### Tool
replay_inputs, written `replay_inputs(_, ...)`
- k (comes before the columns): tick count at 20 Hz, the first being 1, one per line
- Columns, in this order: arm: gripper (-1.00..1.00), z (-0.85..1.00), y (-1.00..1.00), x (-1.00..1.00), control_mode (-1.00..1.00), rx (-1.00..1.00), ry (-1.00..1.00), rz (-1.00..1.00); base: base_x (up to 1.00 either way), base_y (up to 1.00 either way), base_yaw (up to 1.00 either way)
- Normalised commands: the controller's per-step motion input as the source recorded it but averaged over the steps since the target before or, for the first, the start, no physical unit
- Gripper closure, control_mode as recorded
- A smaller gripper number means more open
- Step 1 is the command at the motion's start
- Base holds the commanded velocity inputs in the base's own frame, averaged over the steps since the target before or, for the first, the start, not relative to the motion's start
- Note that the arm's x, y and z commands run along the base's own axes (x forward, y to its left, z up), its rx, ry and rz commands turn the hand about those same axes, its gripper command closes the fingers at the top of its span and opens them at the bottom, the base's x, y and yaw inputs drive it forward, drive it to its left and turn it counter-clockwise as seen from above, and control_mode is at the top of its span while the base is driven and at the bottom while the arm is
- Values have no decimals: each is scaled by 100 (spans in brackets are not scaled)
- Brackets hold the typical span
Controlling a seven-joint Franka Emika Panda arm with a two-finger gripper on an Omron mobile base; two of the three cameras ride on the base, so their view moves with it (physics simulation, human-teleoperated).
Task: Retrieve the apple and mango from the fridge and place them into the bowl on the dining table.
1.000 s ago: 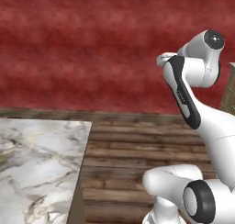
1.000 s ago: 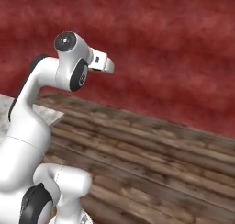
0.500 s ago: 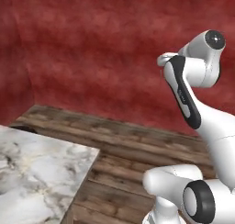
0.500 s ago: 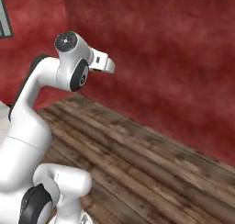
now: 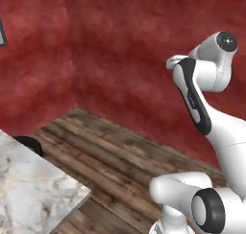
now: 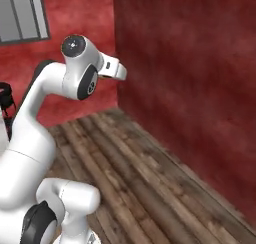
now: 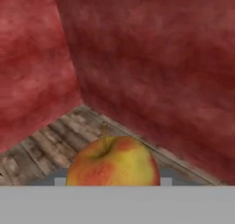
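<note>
The apple (image 7: 113, 161) sits right at the bottom of the hand view, close against the camera, stem up, yellow skin with red-orange blushes. From where it rides, the tool looks pinched on it, jaws part-way closed around the fruit's width; the fingertips themselves are hidden behind the apple, so exactly where they press I cannot tell. Behind the fruit are a red wall corner and plank floor (image 7: 43, 147), which suggests it is being carried in the air rather than resting on anything.

As a thing to handle, I judge it rigid, rounded and moderately light, with smooth skin that could slip under a two-point pinch (a sphere gives each finger only a small patch of contact). The best hold is across the widest band, at the equator, with the stem axis upright between the fingers; gripping nearer the top or bottom would let it squirt out. It is firm enough to take a solid squeeze, though it would bruise if dropped.

In the left base view a corner of the marble desk (image 5: 33, 192) shows at lower left. The arm (image 5: 202, 96) is folded high, over the floor.
</note>
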Motion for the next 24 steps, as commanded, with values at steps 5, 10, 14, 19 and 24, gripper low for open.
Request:
replay_inputs(5,100,0,0,0,100,0,0,0,93,-40,64)
replay_inputs(10,100,0,0,0,100,0,0,0,92,-34,66)
replay_inputs(14,100,0,0,0,100,0,0,0,95,-29,64)
replay_inputs(19,100,0,0,0,100,0,0,0,96,-28,64)
replay_inputs(24,100,0,0,0,100,0,0,0,92,-32,65)
